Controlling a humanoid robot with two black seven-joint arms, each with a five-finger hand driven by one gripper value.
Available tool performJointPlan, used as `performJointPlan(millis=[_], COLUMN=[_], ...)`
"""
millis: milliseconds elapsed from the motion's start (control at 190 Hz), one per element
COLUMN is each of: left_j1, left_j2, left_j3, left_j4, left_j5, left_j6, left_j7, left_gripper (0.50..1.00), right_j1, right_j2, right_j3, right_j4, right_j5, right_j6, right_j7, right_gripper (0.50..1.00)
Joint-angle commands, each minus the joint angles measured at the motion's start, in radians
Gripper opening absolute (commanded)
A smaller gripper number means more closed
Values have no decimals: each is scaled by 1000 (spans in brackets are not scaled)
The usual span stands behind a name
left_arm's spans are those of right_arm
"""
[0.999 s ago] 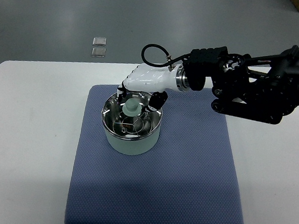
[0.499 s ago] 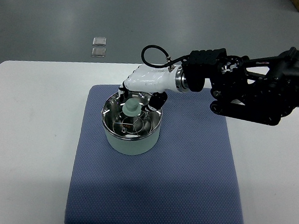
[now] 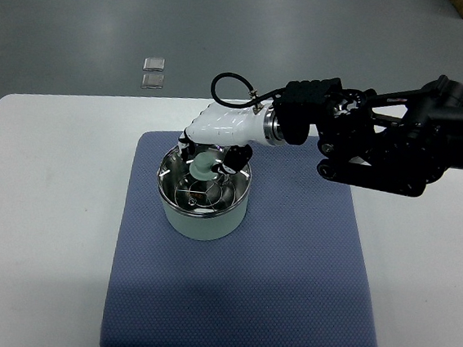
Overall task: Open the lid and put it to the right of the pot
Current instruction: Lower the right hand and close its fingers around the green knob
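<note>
Sitting on the pot (image 3: 201,212), the glass lid (image 3: 201,189) is not yet lifted; its pale green knob (image 3: 204,168) stands up toward the lid's twelve o'clock side. The pot itself rests in the upper-left part of the blue mat (image 3: 288,269), which lies on the white table (image 3: 38,220).

The right hand (image 3: 217,138), white-shelled, reaches in from three o'clock on a black arm and hangs directly over the knob, its dark fingertips (image 3: 235,156) curled down on either side of it. They appear to close around the knob, though whether they actually press it cannot be told from this steep view. The left arm is out of sight.

The step in hand looks like securing the grip before the lift. To do it well, the fingers should pinch the knob squarely on opposite sides, low on its stem, so the lid does not swing or tip once it is free. The lift should go straight up until the rim clears the steel edge; dragging sideways early could shove the pot across the cloth. After that the lid belongs at the pot's three o'clock, where the mat is bare, and it should be lowered flat, since glass set down on one edge may rock or roll.

Beyond the table at eleven o'clock, two small square plates (image 3: 153,72) lie on the grey floor.
</note>
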Motion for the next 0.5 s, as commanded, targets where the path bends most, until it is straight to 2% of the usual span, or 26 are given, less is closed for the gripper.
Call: performJointPlan(millis=[0,494], left_j1=[0,0], left_j2=[0,0], left_j3=[0,0], left_j4=[0,0], left_j5=[0,0], left_j6=[0,0], left_j7=[0,0], left_gripper=[1000,1000], right_j1=[-2,-8], right_j2=[1,7], right_j3=[-1,-1], right_j4=[-5,-5], right_j5=[-1,-1], right_j6=[0,16], right_j7=[-2,-8], right_gripper=[686,664])
